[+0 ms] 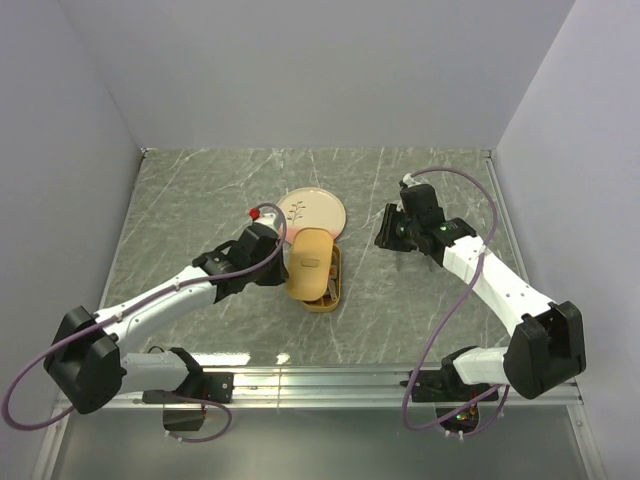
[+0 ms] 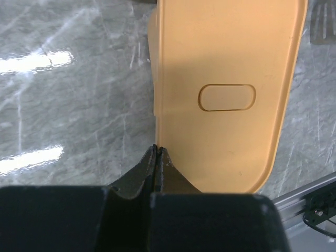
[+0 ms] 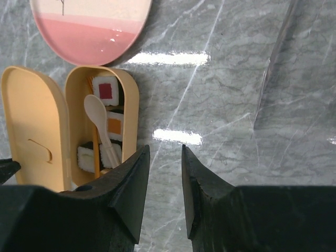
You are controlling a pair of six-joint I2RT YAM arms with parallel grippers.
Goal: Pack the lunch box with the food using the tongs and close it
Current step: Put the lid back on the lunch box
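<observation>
Pinching lid (image 2: 226,100) edge, left gripper (image 2: 157,152) fingers pressed tight — thin hold, lid may pivot or slip. Lunch box (image 3: 131,94) beneath, sushi (image 3: 106,89) packed; beige spoon (image 3: 100,123) may block seating. Right gripper (image 3: 163,181) parted, empty.

My tabletop (image 1: 200,200) is a grey marbled slab with pale veins, and it shines in bright patches. The tan-orange lunch box base (image 3: 128,100) sits on it near the middle, open at the top, with sushi pieces (image 3: 107,89) and a beige spoon (image 3: 97,113) inside. Just beyond the base, toward the far wall, lies the round pink-and-cream plate (image 1: 325,207), close to it; I cannot tell whether they touch. A metal rail (image 1: 330,378) runs along the near edge, where my two arm bases are bolted.
</observation>
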